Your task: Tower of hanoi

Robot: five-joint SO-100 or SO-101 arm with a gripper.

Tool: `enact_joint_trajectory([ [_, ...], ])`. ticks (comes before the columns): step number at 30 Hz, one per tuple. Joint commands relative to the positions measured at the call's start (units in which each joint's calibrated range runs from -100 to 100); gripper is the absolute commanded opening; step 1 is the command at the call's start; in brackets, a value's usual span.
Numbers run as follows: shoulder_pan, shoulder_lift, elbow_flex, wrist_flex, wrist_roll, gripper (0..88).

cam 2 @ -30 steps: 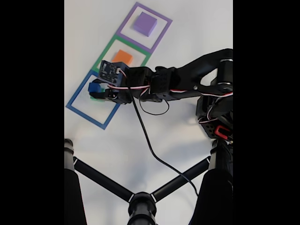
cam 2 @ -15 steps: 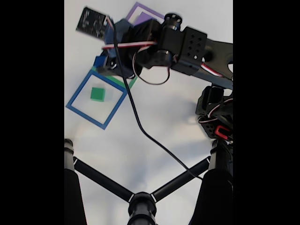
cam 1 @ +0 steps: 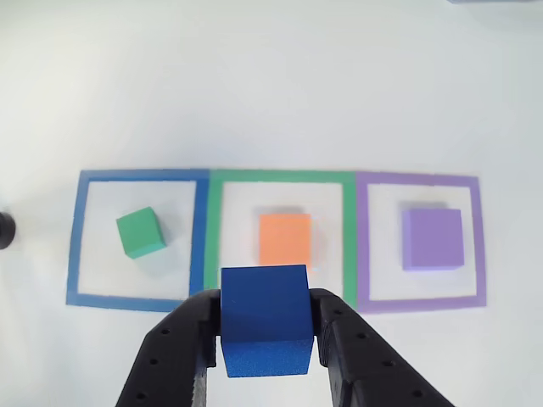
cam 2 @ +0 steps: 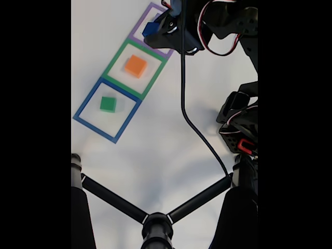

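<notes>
Gripper (cam 1: 264, 335) has a blue cube (cam 1: 264, 320) pinched tight between its two black fingers (cam 1: 174, 356), one on each side of the cube, and it's up off the table. In the other view the cube hangs in the lower middle of the shot, overlapping the bottom edge of the green square (cam 1: 282, 240), though how high above the table it sits I can't tell. In the fixed view the gripper (cam 2: 155, 28) and blue cube (cam 2: 151, 28) are up near the top, over the purple square (cam 2: 153, 31) end of the row.

Down on the white table (cam 1: 271, 93) there are three outlined squares in a row, touching side to side. In the other view, from the left: a blue square (cam 1: 137, 239) with a small green cube (cam 1: 140, 232) sitting in it, turned a bit off-square; the green square with an orange cube (cam 1: 284, 239) about centred; and a purple square (cam 1: 419, 241) with a purple cube (cam 1: 433, 238) inside, slightly right of centre. All three cubes sit inside their own outlines, well apart from each other.

Fixed view also shows the green cube (cam 2: 108, 104) and orange cube (cam 2: 136, 66), a black cable (cam 2: 192, 124) trailing down from the arm, and black stand legs (cam 2: 155, 218) across the bottom.
</notes>
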Motion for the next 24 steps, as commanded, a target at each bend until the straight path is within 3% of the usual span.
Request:
enact_joint_trajectory([
  [1,5.2,-2.1,-2.3,0.6,0.0,0.0],
  [12,15.6,-6.0,7.9,-3.8,0.0,0.0],
  [16,20.2,-11.0,23.6,-15.2,0.0,0.0],
  [24,27.6,-18.3,61.6,-50.5,0.0,0.0],
])
